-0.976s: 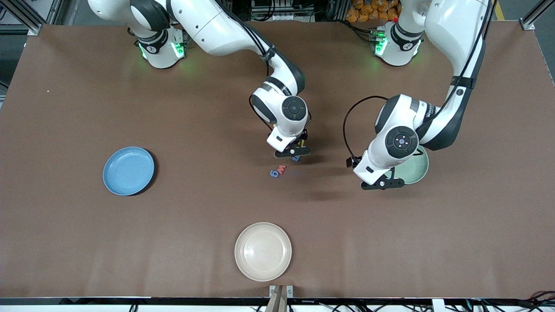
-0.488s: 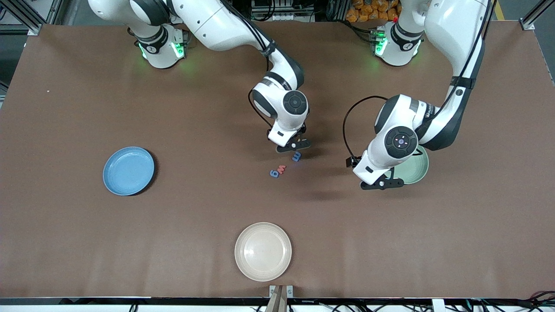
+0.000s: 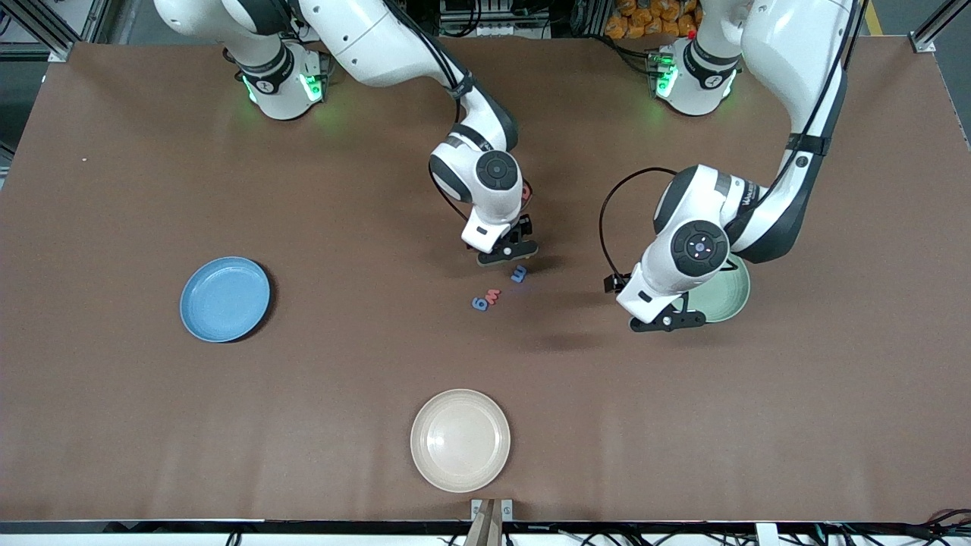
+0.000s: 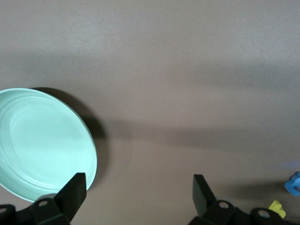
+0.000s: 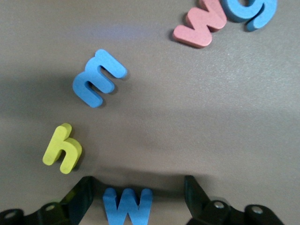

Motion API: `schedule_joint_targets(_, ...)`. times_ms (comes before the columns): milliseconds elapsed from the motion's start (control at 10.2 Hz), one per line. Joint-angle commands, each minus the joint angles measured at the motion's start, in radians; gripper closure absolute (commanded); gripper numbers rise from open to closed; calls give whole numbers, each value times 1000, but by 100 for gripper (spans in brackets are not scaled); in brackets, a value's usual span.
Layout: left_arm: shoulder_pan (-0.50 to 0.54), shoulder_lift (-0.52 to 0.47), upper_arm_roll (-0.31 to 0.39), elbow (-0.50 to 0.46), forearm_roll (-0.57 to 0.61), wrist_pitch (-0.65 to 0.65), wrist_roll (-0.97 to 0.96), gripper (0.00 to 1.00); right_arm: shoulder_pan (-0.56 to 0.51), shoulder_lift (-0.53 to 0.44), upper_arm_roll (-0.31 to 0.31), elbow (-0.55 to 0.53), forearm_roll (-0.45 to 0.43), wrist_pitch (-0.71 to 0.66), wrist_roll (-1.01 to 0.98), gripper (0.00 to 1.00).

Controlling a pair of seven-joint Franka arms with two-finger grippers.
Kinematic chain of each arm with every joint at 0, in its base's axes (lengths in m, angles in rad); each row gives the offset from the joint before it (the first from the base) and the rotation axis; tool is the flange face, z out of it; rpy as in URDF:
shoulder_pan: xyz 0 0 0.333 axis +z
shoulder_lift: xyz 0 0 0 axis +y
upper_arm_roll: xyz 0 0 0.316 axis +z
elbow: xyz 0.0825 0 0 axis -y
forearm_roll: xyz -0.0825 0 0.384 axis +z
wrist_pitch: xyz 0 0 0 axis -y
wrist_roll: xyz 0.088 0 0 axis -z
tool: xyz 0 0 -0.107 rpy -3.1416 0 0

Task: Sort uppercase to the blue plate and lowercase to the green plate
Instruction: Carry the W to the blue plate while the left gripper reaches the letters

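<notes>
A blue lowercase w (image 5: 127, 206) lies on the table between the fingers of my right gripper (image 5: 138, 186), which is open with a gap on each side of the letter. Beside it lie a yellow h (image 5: 62, 148), a blue lowercase m (image 5: 98, 77), a red w (image 5: 201, 26) and a blue g (image 5: 248, 11). From the front, my right gripper (image 3: 507, 255) is low over the table's middle, just above the blue m (image 3: 519, 274). The blue plate (image 3: 224, 299) sits toward the right arm's end. My left gripper (image 3: 667, 322) waits open beside the green plate (image 3: 727, 294), nothing between its fingers.
A beige plate (image 3: 460, 440) sits near the table's front edge, at the middle. The green plate (image 4: 42, 145) holds nothing in the left wrist view. The left arm's wrist hangs over part of it from the front.
My right gripper has shifted a little toward the robots' bases, uncovering the blue lowercase m, and its fingers have narrowed slightly. The left arm has not moved.
</notes>
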Motion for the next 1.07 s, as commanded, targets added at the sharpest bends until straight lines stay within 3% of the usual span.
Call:
schedule_joint_targets(0, -5, 4, -1, 7, 29, -1, -33, 0, 5, -25, 1, -46, -9, 22, -22, 39)
schedule_joint_targets(390, -5, 11, -1, 7, 29, 0, -33, 0, 8, -31, 15, -52, -6, -1, -16, 40)
schedule_joint_targets(488, -5, 11, -1, 7, 31, -1, -33, 0, 12, -30, 14, -60, -6, 1, -18, 44)
schedule_joint_targets(683, -5, 11, -1, 9, 31, 0, -33, 0, 12, -30, 14, -58, -6, -1, -32, 87)
schedule_joint_targets(780, -5, 14, -1, 9, 31, -1, -33, 0, 9, -39, 14, -54, -6, -10, -32, 100)
schedule_joint_targets(976, -5, 16, -1, 9, 31, 0, -33, 0, -18, -82, 9, -14, -8, -121, -44, 100)
